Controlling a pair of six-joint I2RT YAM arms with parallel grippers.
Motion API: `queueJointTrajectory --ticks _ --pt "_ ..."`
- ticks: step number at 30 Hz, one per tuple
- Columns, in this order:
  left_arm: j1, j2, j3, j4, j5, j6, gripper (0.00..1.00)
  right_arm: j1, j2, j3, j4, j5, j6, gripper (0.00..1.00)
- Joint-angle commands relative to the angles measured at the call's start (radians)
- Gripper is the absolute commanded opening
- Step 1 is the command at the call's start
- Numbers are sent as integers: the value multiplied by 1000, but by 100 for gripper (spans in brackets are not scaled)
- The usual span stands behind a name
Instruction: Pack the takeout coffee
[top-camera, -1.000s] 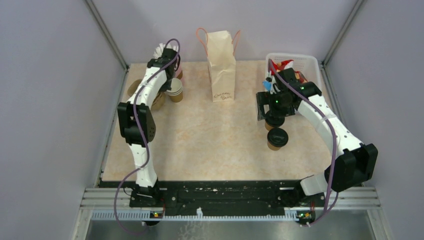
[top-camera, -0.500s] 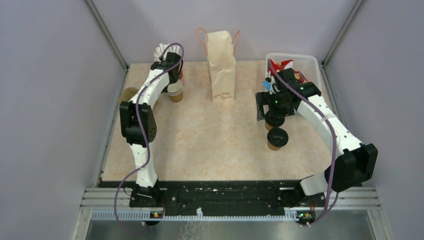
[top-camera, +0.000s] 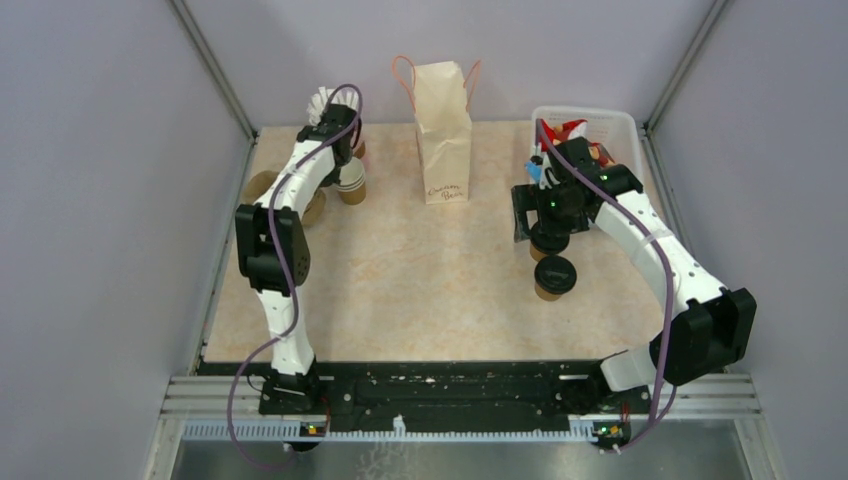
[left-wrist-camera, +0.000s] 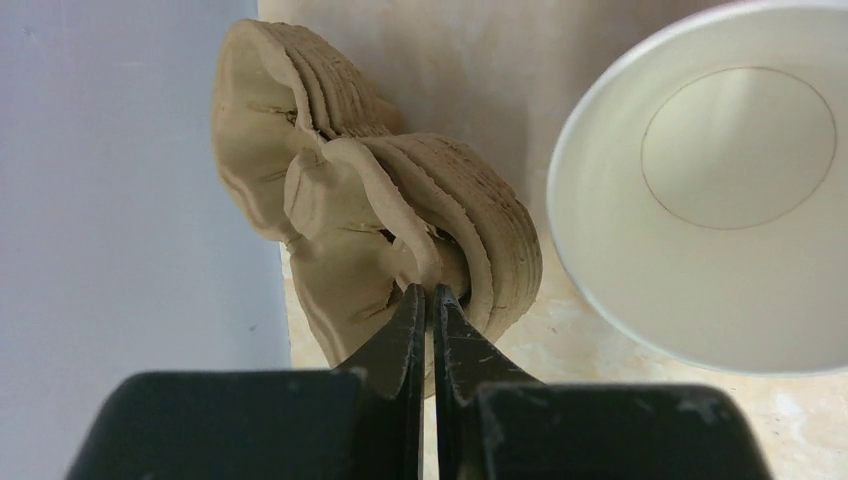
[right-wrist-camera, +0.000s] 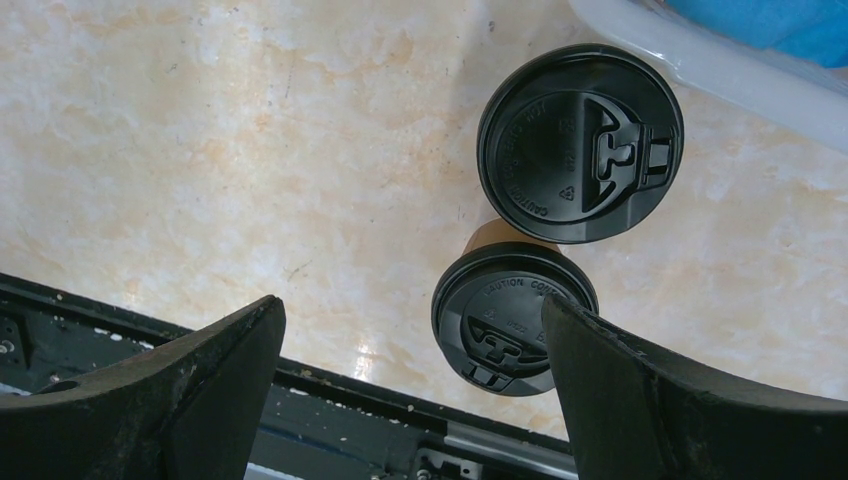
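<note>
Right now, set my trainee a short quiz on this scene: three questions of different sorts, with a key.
1. True or false: the right tool is open.
2. How many brown paper cups with round black plastic lids are in view? A one, B two, C three.
3. Which tool has its tips at the tan moulded-pulp stack?
Key: 1 true; 2 B; 3 the left tool, which is shut.

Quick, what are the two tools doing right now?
Left tool: shut, tips against the brown pulp stack.
Right tool: open, empty, over a lidded cup.
</note>
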Motion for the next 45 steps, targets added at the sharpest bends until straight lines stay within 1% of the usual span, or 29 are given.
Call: queueJointTrajectory --ticks 1,3,4,5,7,8,9,10,11,12,14,15,20,21,24,28,30,32,34,36,37,40,41,42,43,45 --pt "15 -100 -8 79 9 -5 0 12 -44 0 24 6 -11 99" --pt "2 -97 -10 76 -121 12 0 11 -44 1 23 7 -11 99" --pt "0 -94 -14 78 -144 29 0 12 -42 2 22 6 -11 99" --pt "0 -95 -17 79 -132 41 0 12 -39 3 23 5 -11 99" --pt "4 -111 -17 78 -50 30 0 12 -35 7 22 3 -11 99" --pt "18 -132 -18 83 56 5 0 12 -32 9 22 3 -11 99" --pt "45 -160 -43 120 187 -4 0 12 -32 8 21 3 -11 99" --pt "84 -191 -80 165 323 -43 0 12 -32 9 21 4 -12 99" --pt "125 -210 -111 200 423 -79 0 13 -33 8 21 3 -11 99" --pt "160 -217 -126 214 472 -110 0 13 -32 6 22 3 -11 99" --pt "212 -213 -126 199 512 -128 0 14 -37 3 21 5 -11 99" --pt "220 -205 -121 190 522 -121 0 12 -37 2 21 10 -11 99" --pt "227 -157 -43 103 606 -82 0 14 -31 7 22 8 -11 99" --pt "227 -156 -38 102 649 -77 0 13 -29 9 22 8 -11 99" --pt "230 -154 -48 119 715 -67 0 12 -26 10 21 8 -11 99" --pt "238 -113 -12 69 745 -83 0 12 -25 9 20 10 -11 99" --pt "250 -107 -9 61 721 -114 0 13 -25 11 20 12 -11 99" --pt "238 -97 9 25 527 -145 0 13 -23 10 19 11 -11 99" --pt "208 -91 23 5 424 -127 0 13 -20 12 19 11 -11 99" --pt "163 -111 -8 39 356 -84 0 14 -13 15 19 10 -12 99" --pt "149 -124 -28 64 360 -79 0 12 -10 19 17 9 -13 99" --pt "164 -170 -75 139 526 -82 0 14 4 36 8 4 -12 99" --pt "168 -180 -92 159 513 -87 0 14 9 40 6 -1 -11 99" --pt "165 -183 -92 161 461 -73 0 13 12 44 6 -6 -10 99" --pt "148 -176 -77 144 367 -68 0 13 17 44 5 -13 -10 99" --pt "92 -155 -39 104 99 -60 0 14 17 42 4 -21 -8 99"
